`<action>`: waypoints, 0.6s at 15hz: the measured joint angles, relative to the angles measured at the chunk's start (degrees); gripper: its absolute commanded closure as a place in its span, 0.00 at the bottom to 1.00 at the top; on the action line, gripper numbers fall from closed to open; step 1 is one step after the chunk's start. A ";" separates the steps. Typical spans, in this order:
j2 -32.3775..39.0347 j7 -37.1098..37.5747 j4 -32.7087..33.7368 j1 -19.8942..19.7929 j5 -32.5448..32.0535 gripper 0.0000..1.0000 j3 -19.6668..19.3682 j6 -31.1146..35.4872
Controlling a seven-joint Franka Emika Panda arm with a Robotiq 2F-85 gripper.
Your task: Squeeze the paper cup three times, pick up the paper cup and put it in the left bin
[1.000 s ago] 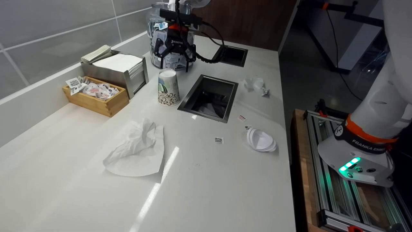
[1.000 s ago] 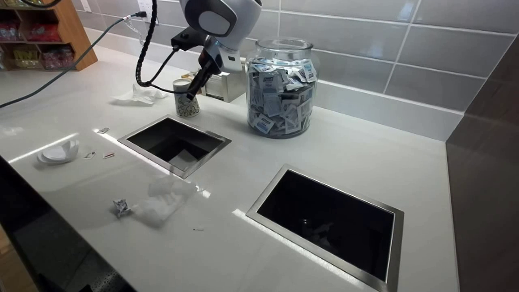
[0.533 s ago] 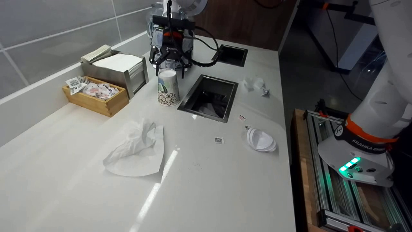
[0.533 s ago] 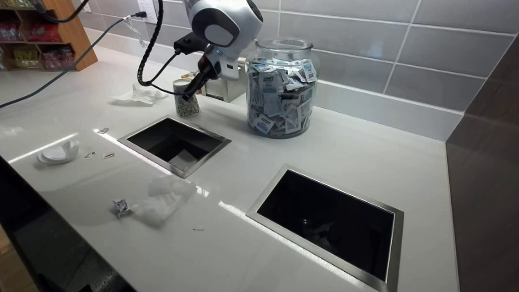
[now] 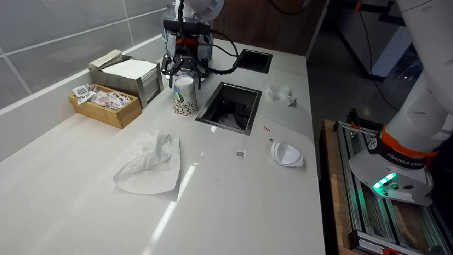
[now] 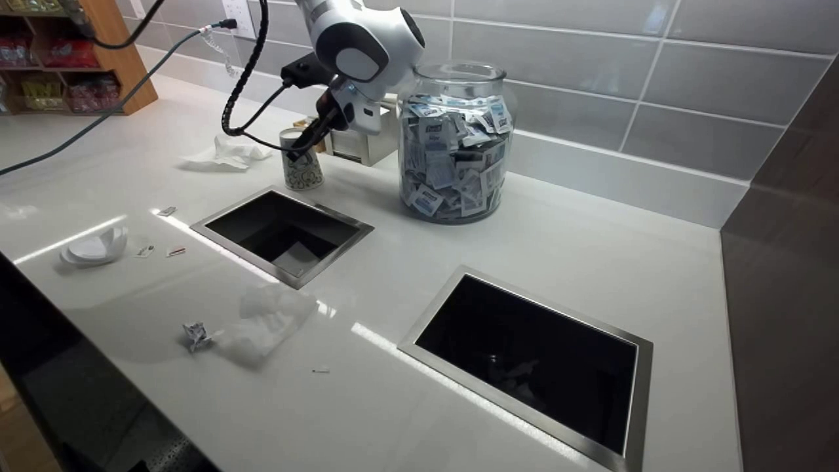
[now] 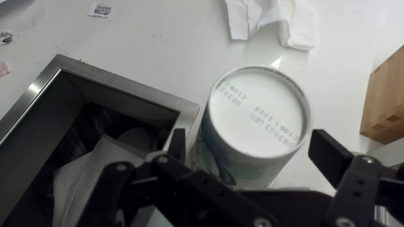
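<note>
The paper cup (image 5: 185, 102) stands upside down on the counter, its whitish base up, with a brown swirl pattern round its lower side. In both exterior views my gripper (image 5: 185, 87) is at the upper part of the cup. In the wrist view the jaws stand wide open, one finger (image 7: 178, 145) between cup and bin, the other finger (image 7: 329, 157) on the far side with a visible gap. The cup (image 7: 258, 110) looks round and undented. The left bin (image 7: 126, 85), a metal-framed opening in the counter, is right beside the cup with white paper inside.
A second bin (image 6: 557, 307) lies farther along the counter. Near the wall stand a glass jar (image 6: 452, 144) of packets, a napkin holder (image 5: 118, 83) and a wooden box (image 5: 127, 115). Crumpled tissue (image 5: 152, 163), plastic wrap (image 6: 262, 328) and white filters (image 5: 286, 154) lie about.
My gripper has come from behind the cup toward it and lower, so its fingers now flank the cup's top. It has stayed open. The cup has not moved.
</note>
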 measured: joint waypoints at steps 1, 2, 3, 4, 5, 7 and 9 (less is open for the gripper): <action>0.20 0.18 0.24 0.00 0.00 0.15 0.17 -0.39; 0.38 0.37 0.45 0.01 0.00 0.24 0.31 -0.75; 0.53 0.48 0.63 0.03 0.00 0.36 0.41 -0.96; 0.68 0.60 0.83 0.07 0.00 0.45 0.46 -1.09; 0.85 0.74 1.05 0.13 0.00 0.54 0.48 -1.24; 1.06 1.03 1.48 0.13 0.00 0.61 0.50 -1.84; 1.16 1.12 1.69 0.13 0.01 0.65 0.50 -2.01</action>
